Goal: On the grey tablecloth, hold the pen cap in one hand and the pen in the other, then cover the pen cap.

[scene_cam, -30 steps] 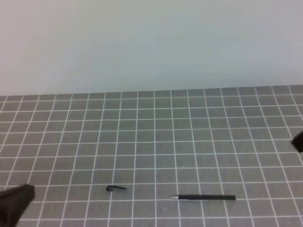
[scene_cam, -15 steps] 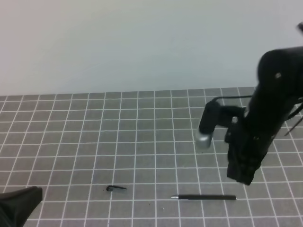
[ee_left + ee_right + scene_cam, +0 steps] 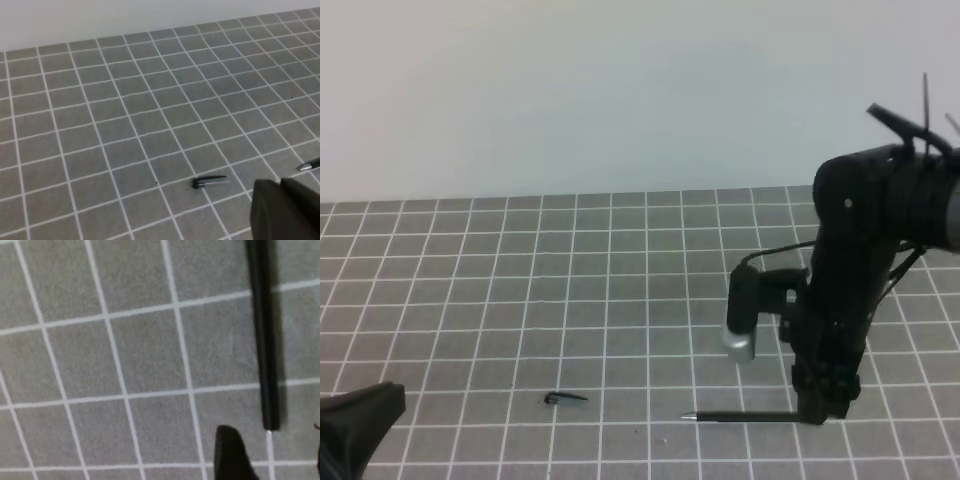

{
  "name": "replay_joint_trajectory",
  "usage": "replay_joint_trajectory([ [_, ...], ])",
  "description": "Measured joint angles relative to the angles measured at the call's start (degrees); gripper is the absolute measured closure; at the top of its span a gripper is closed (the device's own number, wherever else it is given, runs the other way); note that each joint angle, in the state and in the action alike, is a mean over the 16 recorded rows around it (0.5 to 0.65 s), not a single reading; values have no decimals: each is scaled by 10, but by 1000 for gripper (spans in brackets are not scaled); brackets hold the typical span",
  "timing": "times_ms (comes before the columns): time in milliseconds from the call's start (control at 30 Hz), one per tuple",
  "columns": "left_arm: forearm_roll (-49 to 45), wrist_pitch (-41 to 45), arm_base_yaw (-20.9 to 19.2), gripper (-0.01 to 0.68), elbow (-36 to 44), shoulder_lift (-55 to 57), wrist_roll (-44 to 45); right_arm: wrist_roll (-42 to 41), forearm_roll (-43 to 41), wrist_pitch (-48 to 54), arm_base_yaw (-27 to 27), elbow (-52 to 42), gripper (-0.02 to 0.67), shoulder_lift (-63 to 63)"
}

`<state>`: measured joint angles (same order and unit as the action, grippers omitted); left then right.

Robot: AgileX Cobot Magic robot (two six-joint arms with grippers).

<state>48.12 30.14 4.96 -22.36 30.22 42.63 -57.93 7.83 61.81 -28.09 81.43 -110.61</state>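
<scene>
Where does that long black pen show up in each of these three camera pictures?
Exterior high: the pen lies low, right of centre, under the right gripper.
Left wrist: only its silver tip shows at the right edge.
Right wrist: it runs down the upper right.
Shared landmark: the grey tablecloth.

Behind your table, plain pale wall (image 3: 620,90) fills upper half of high view. It meets table's far edge in straight line; also visible along top of left wrist view.

Matt grey woven tablecloth (image 3: 125,355); smooth, faintly glossy black plastic pen (image 3: 263,335).
</scene>
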Motion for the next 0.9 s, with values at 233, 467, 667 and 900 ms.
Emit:
replay_joint_trajectory([
  [233, 3, -6, 0, 676, 0, 1, 5, -16, -20, -16, -10, 0, 291, -24],
  [467, 5, -7, 0, 675, 0, 1, 12, -19, -32, -35, -14, 0, 308, -39],
  [667, 7, -9, 0, 675, 0, 0, 17, -20, -32, -47, -14, 0, 319, -46],
  [900, 8, -11, 0, 675, 0, 0, 20, -20, -33, -50, -14, 1, 335, -55],
])
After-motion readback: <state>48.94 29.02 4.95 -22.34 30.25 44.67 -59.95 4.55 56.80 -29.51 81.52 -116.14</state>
